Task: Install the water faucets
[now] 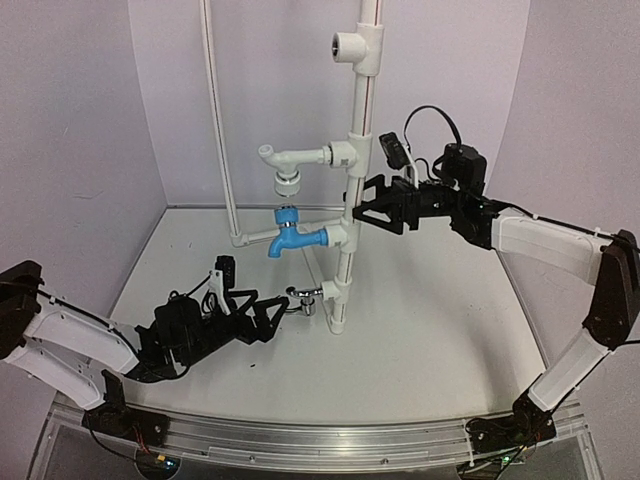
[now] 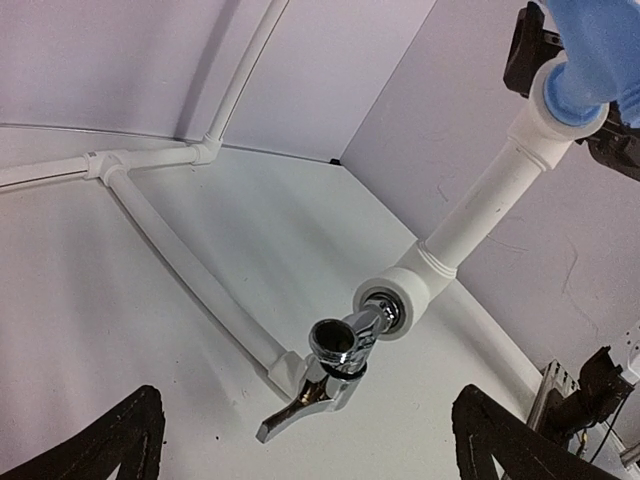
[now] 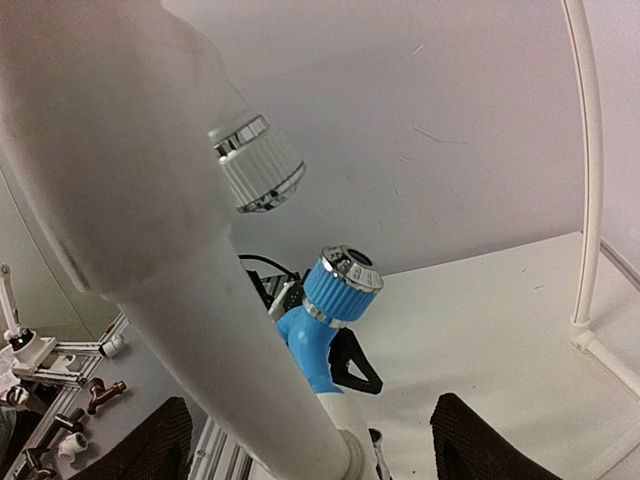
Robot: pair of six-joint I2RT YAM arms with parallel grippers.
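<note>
From above, the silver faucet (image 1: 304, 298) down at lower centre is way too small to tell how deep its thread sits in the fitting. In the right wrist view, the white pipe (image 3: 150, 220) is a huge blurry mass across the left, covering the base of the blue tap (image 3: 325, 330). The left wrist view chops that arm's own fingers (image 2: 110, 445) off at the bottom edge.

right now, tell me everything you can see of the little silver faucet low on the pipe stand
The silver faucet is a small tap of shiny chromed metal. It has a short body, a round open spout turned toward the left wrist camera, and a flat lever handle pointing down and away. Its inlet end sits in the socket of the lowest white tee of the pipe stand. Only the tee touches it. The left gripper is open, with a finger on either side, both clear of it.
</note>
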